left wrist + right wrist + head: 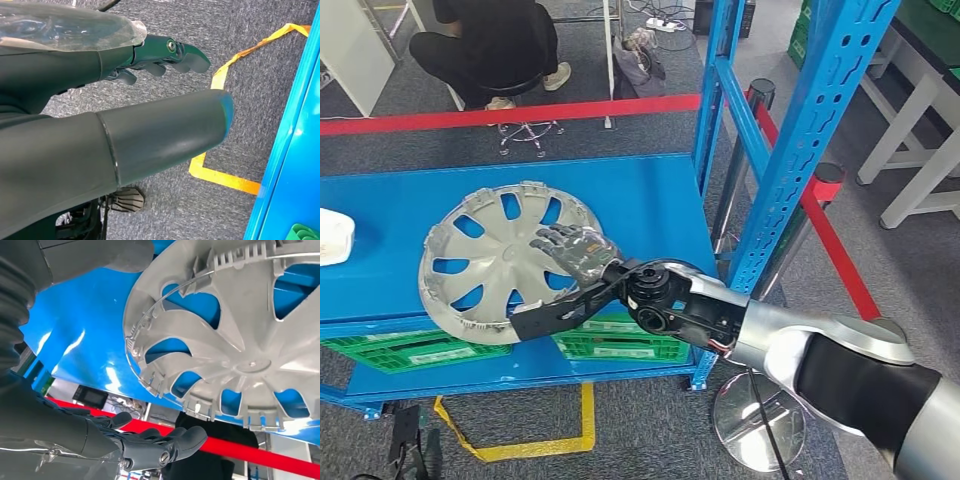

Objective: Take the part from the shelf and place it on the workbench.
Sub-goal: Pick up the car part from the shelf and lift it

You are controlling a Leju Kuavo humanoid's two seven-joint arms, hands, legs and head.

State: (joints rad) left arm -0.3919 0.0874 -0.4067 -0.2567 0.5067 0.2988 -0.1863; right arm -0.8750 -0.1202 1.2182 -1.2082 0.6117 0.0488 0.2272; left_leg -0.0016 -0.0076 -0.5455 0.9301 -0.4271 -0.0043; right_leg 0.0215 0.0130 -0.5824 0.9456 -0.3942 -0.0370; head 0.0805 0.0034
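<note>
Fingers of the right hand [573, 250] are held open at the right rim of the silver hubcap [482, 265], grasping nothing; in the right wrist view the hubcap's ribbed underside sits just past the fingertips [188, 436], thumb apart from them. The hubcap lies flat on the blue shelf [644, 205], its near rim overhanging the shelf's front edge, so a grip probably needs the thumb under that rim. Green crates [622, 340] sit on the level below; contents unclear. The left hand [151, 60] hangs over the floor, well away from the hubcap, fingers loosely extended and holding nothing.
</note>
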